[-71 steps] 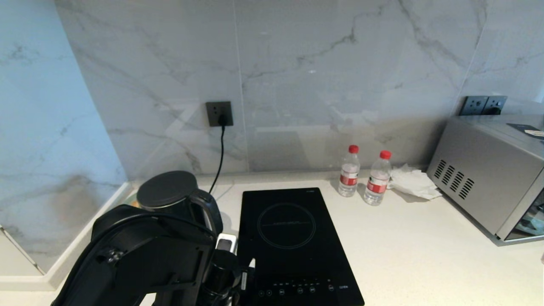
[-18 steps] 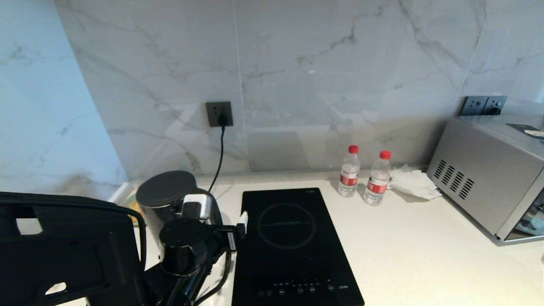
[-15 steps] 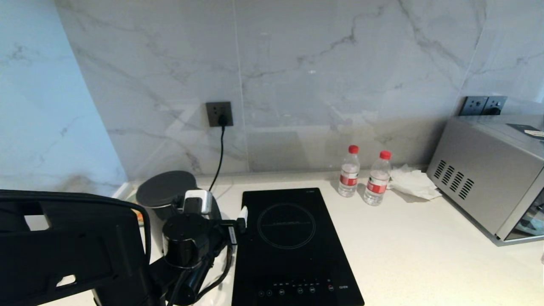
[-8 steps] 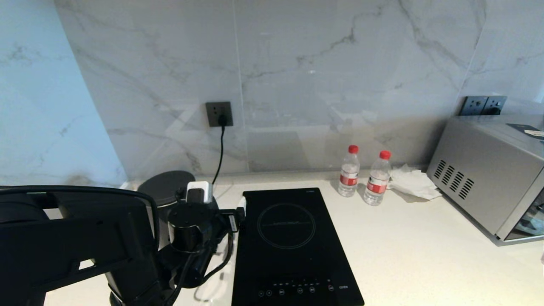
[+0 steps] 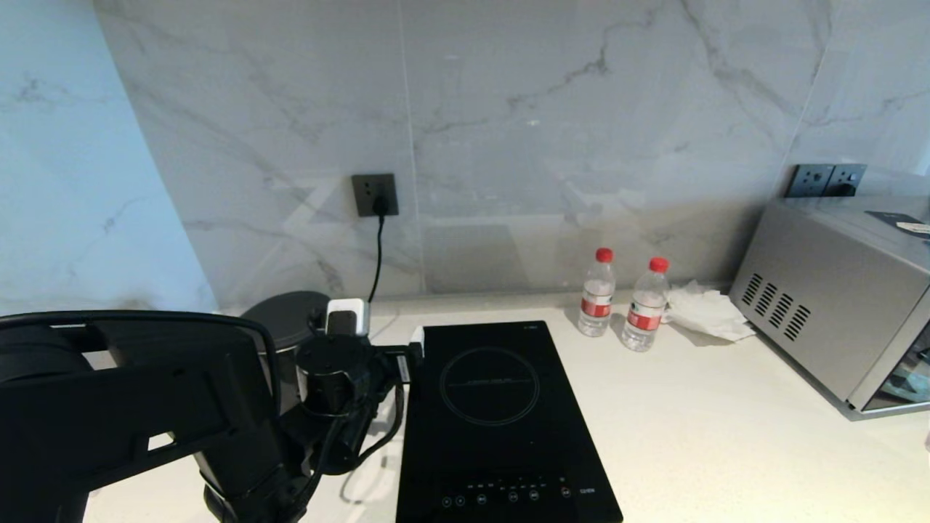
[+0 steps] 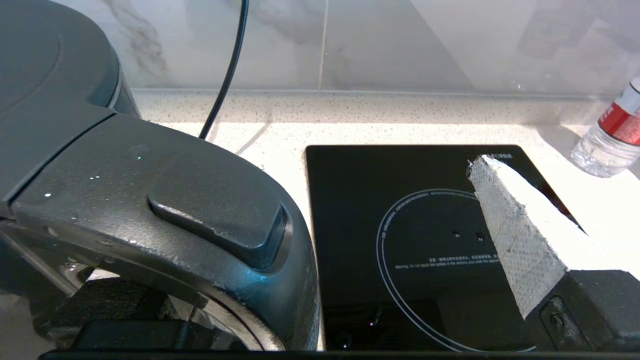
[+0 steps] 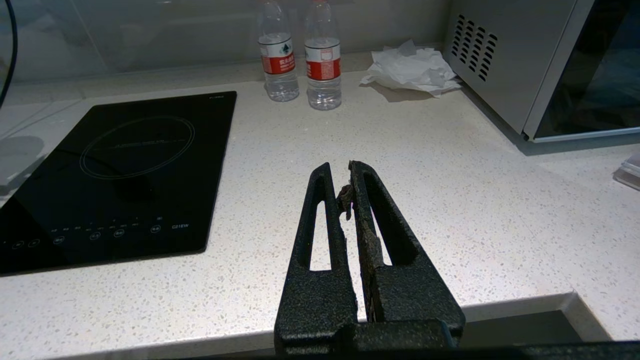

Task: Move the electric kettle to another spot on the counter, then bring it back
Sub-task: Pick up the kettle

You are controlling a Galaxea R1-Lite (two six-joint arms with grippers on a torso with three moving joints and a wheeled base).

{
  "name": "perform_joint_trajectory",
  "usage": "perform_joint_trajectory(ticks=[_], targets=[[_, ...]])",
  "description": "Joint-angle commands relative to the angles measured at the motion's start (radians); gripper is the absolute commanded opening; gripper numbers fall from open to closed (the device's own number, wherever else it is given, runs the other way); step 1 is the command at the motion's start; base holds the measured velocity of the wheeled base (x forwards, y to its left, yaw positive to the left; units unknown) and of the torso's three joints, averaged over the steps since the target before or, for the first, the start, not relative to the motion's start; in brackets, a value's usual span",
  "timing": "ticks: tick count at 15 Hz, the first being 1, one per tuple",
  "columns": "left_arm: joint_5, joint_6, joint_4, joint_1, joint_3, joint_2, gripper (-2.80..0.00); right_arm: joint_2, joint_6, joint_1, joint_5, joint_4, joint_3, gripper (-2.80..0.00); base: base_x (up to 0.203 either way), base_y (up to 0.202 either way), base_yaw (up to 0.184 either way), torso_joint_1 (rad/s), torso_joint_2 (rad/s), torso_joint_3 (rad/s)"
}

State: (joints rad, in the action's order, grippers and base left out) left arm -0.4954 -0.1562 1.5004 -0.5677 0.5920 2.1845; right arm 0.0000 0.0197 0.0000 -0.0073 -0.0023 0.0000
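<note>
My left gripper (image 6: 320, 220) has pushed farther in, jaws wide, straddling the handle of the electric kettle (image 5: 287, 319), which sits at the far left of the counter (image 5: 726, 421). The near finger is probably hidden below the handle. Closing comes next.

Black left arm (image 5: 145, 407) – looped cable, white-padded gripper (image 6: 400, 240) fingers (image 6: 515, 235).

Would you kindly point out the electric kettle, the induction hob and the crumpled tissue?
electric kettle (image 5: 285, 319), head view, on its lid.
induction hob (image 5: 501, 436), head view, on its glass.
crumpled tissue (image 7: 410, 67), right wrist view, on its middle.
</note>
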Motion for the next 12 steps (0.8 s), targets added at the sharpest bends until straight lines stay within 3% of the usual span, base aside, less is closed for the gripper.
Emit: perform_joint_trajectory(ticks=[1, 5, 6, 7, 12], targets=[[-0.003, 0.001, 0.011, 0.002, 0.005, 0.003, 0.0, 0.0, 0.0, 0.0, 0.001, -0.001, 0.0, -2.8, 0.0, 0.0, 0.0, 0.0, 0.0, 0.0], [-0.003, 0.001, 0.009, 0.002, 0.002, 0.003, 0.0, 0.0, 0.0, 0.0, 0.001, -0.001, 0.0, -2.8, 0.0, 0.0, 0.0, 0.0, 0.0, 0.0], [-0.003, 0.001, 0.009, 0.002, 0.002, 0.003, -2.65, 0.0, 0.0, 0.0, 0.0, -0.001, 0.0, -2.8, 0.0, 0.0, 0.0, 0.0, 0.0, 0.0], [-0.003, 0.001, 0.009, 0.003, 0.0, 0.004, -2.8, 0.0, 0.0, 0.0, 0.0, -0.001, 0.0, -2.8, 0.0, 0.0, 0.0, 0.0, 0.0, 0.0], [-0.003, 0.003, 0.009, 0.002, 0.002, 0.005, -2.8, 0.0, 0.0, 0.0, 0.0, -0.001, 0.0, -2.8, 0.0, 0.0, 0.0, 0.0, 0.0, 0.0]])
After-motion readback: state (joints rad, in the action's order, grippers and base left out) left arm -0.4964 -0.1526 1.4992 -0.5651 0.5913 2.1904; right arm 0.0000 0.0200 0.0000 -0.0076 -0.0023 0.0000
